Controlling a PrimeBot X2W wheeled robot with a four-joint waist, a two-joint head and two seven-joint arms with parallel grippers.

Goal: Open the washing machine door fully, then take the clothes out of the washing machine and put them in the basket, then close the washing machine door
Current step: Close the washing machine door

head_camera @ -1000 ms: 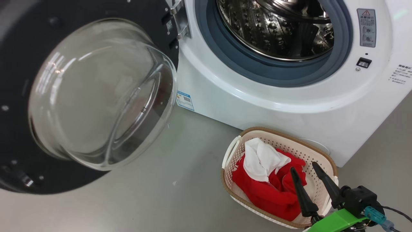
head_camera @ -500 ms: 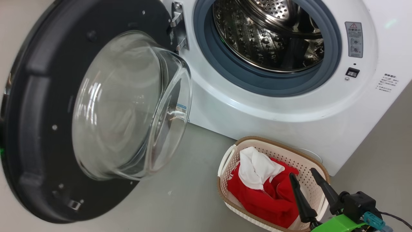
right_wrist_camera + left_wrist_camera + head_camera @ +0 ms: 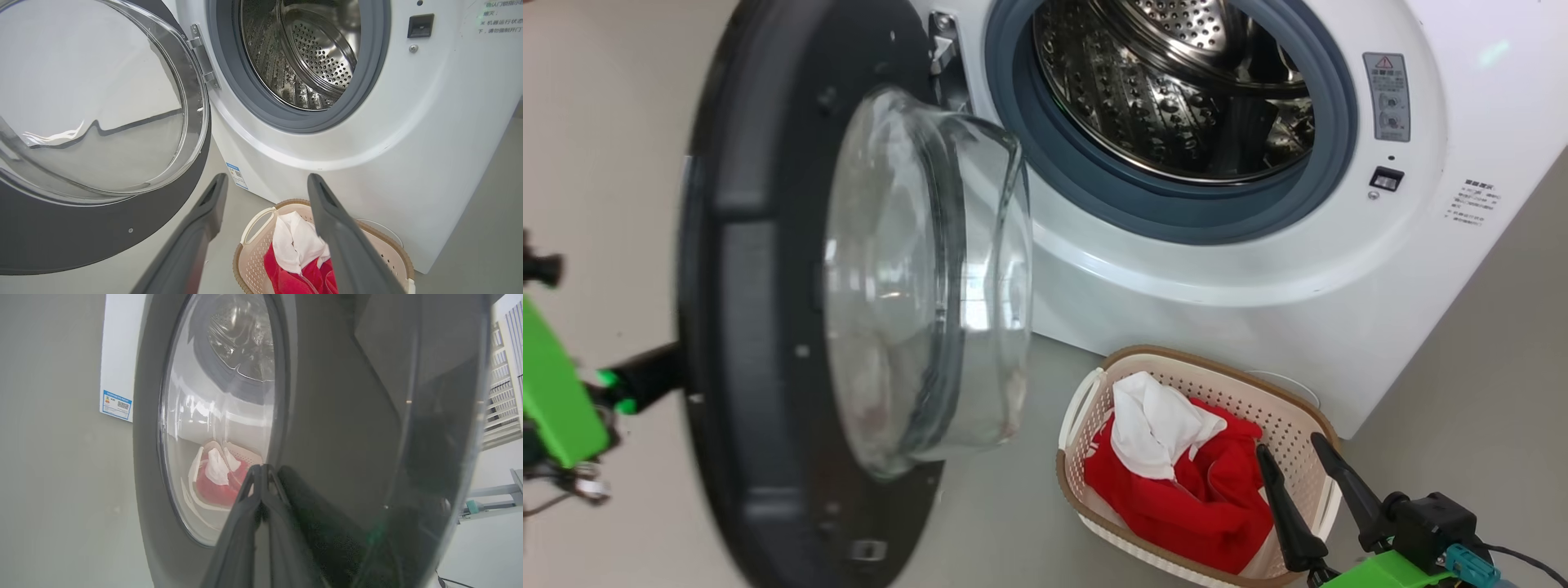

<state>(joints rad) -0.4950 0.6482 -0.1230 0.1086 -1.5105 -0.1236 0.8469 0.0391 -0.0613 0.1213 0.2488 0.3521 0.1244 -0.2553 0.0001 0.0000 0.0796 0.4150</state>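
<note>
Up against the glossy outer face of the washing machine door (image 3: 743,327), our left gripper (image 3: 261,469) has its two fingers pressed together with nothing between them, tips meeting their own reflection. Our right gripper (image 3: 1290,447) hangs over the basket (image 3: 1262,408), fingers spread wide and holding nothing.

Below those fingers the basket stands on the floor (image 3: 996,523), just in front of the washing machine (image 3: 1217,269). Its long axis runs roughly along the machine's front, with a handle at each end. The clothes (image 3: 1192,498) lie heaped inside it: one white piece (image 3: 1152,420) on top of red fabric. We cannot count the red folds into separate garments.

Further out, the door stands upright and partly open, swung out from its hinge (image 3: 941,49) at the left of the opening. We see it nearly edge-on from the head. Its glass bowl (image 3: 931,278) bulges to the right, toward the machine's front. Behind it, the grey ring (image 3: 1094,196) frames the drum (image 3: 1176,90), whose perforated steel faces us. A blue label (image 3: 235,175) sits low on the machine's front.

We count one door, one basket, one machine and two grippers.
</note>
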